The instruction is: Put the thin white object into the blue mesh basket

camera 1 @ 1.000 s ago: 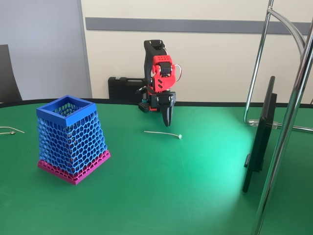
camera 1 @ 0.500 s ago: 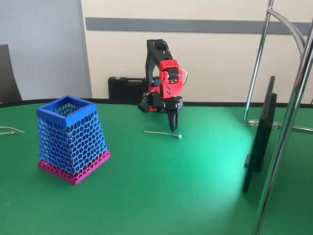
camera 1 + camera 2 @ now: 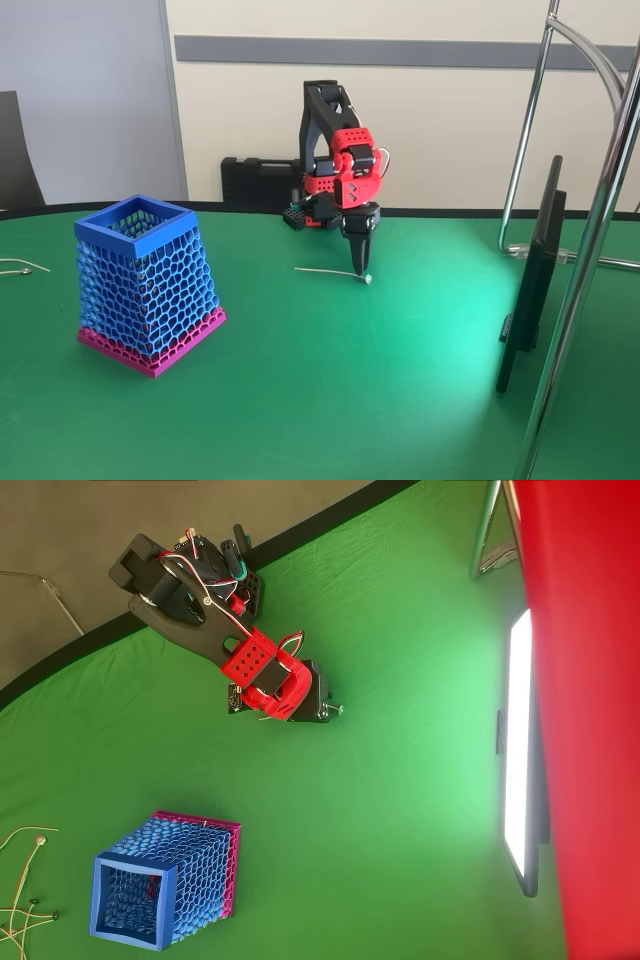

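Observation:
The thin white object lies flat on the green table, its small knob at the right end. My red and black gripper points straight down just above that knob end. Its dark fingers are partly open with a small gap, and nothing is held. The blue mesh basket with the pink base stands upright well to the left of the stick. In the overhead view the basket is at the lower left, and the arm's red wrist hides the fingertips.
Thin whitish wires lie at the table's left edge, beyond the basket. A dark monitor and chrome stand poles are on the right. A black case sits behind the arm's base.
The arm has reached forward and to the right. The gripper has come down from near the base to just above the stick's knob end. Stick and basket have not moved.

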Controlling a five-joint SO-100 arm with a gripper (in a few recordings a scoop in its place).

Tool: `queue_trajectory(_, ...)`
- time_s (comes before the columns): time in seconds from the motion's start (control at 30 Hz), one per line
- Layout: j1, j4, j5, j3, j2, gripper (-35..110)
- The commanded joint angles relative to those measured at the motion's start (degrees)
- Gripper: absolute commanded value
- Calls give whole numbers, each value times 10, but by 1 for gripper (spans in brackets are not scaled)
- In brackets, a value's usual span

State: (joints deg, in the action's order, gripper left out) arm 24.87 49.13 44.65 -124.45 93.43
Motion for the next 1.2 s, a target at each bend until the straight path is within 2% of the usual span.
queue_trajectory(0.0, 5, -8, 5, 24, -4, 17)
queue_trajectory(0.53, 7, -11, 40, 39, -42, 22)
queue_trajectory(1.17, -4, 17, 45, 76, -78, 16)
